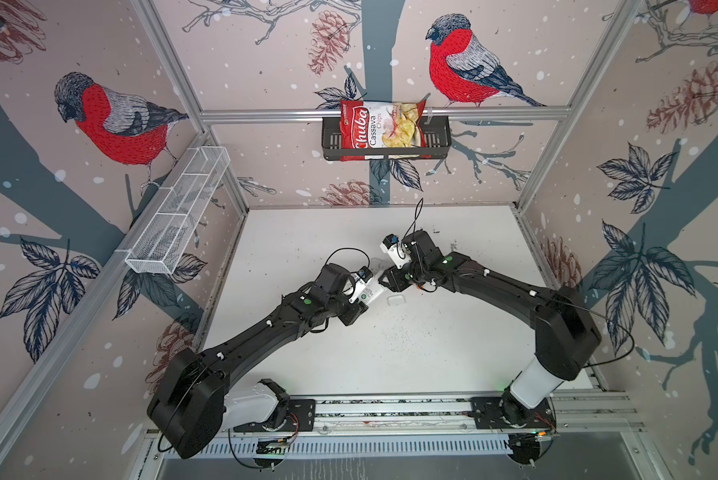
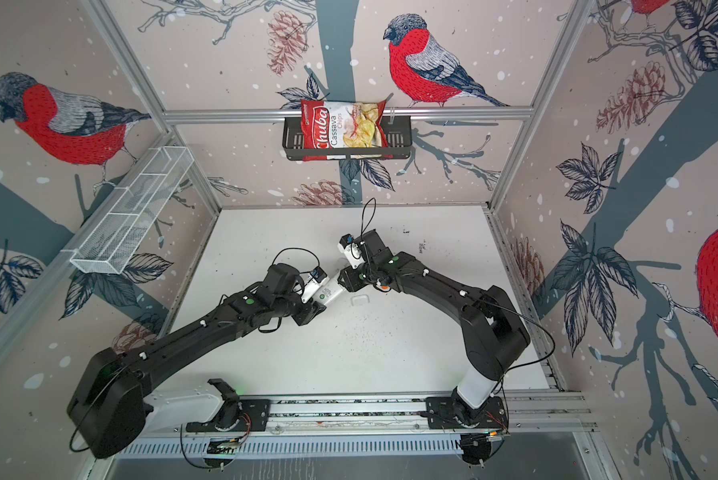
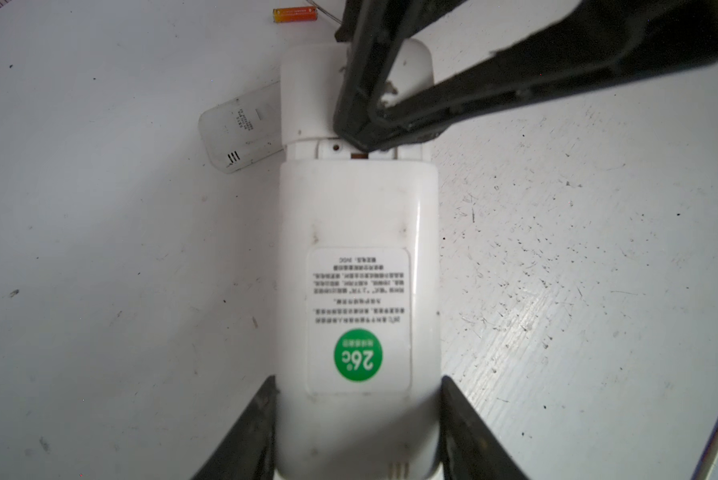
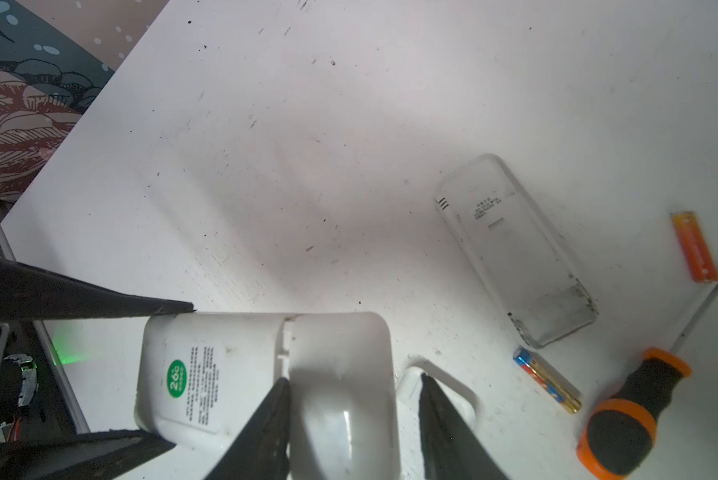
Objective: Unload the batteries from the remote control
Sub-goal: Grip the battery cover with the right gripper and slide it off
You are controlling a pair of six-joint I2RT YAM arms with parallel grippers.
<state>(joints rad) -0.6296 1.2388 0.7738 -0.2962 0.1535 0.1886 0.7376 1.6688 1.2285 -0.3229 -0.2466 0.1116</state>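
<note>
The white remote control (image 3: 357, 216) lies back up, with a green round sticker, and my left gripper (image 3: 358, 378) is shut on its sides. In both top views it sits mid-table (image 1: 367, 291) (image 2: 328, 293). My right gripper (image 4: 354, 377) stands open astride the remote's battery cover (image 4: 340, 365): one finger (image 4: 265, 415) is at the seam, the other stands off the end. A narrow gap shows at the seam (image 3: 332, 151). An orange battery (image 4: 693, 247) (image 3: 295, 15) and a blue-and-gold battery (image 4: 546, 384) lie loose on the table. Any batteries inside the remote are hidden.
A second, translucent white remote (image 4: 515, 249) (image 3: 240, 129) lies beside the batteries. An orange-and-black screwdriver (image 4: 631, 411) lies near them. A small loose white cover (image 1: 396, 300) (image 4: 452, 395) rests by the right fingers. A chips bag (image 1: 380, 124) fills the back-wall basket; a wire basket (image 1: 178, 212) hangs left.
</note>
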